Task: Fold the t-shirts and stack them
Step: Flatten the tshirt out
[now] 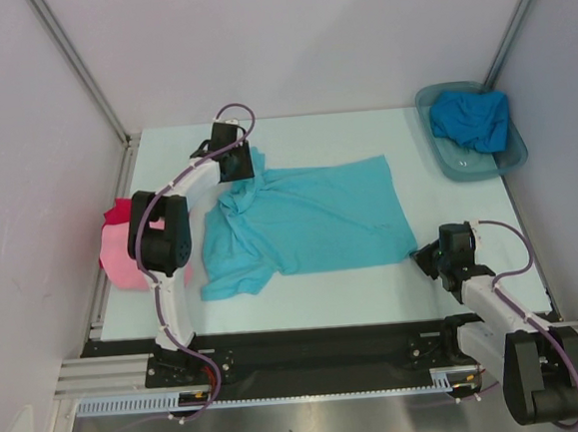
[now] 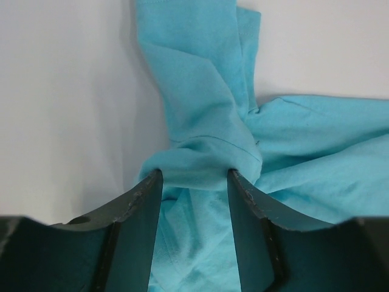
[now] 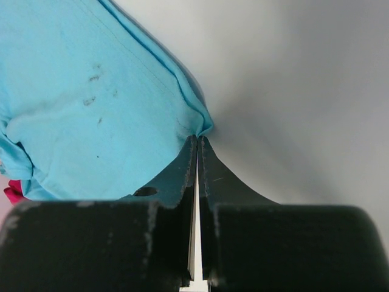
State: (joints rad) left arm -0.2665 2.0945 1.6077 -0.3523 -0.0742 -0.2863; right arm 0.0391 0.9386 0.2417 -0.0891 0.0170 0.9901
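The turquoise shirt (image 1: 309,219) lies mid-table (image 1: 355,291), with bare surface along the near edge and in the right-hand stretch towards the tub (image 1: 454,170). At the left edge the pink shirt (image 1: 120,259) hangs partly over the side, and the red shirt (image 1: 120,209) is just behind it. The tub sits in the far right corner and holds the crumpled blue shirt (image 1: 474,118). The turquoise shirt's long axis runs left to right, sleeves left and hem right. The left gripper (image 2: 194,176) is spread, with bunched far-left cloth between its fingers (not visibly squeezed). The right gripper (image 3: 197,139) is pressed together on the near-right hem corner.
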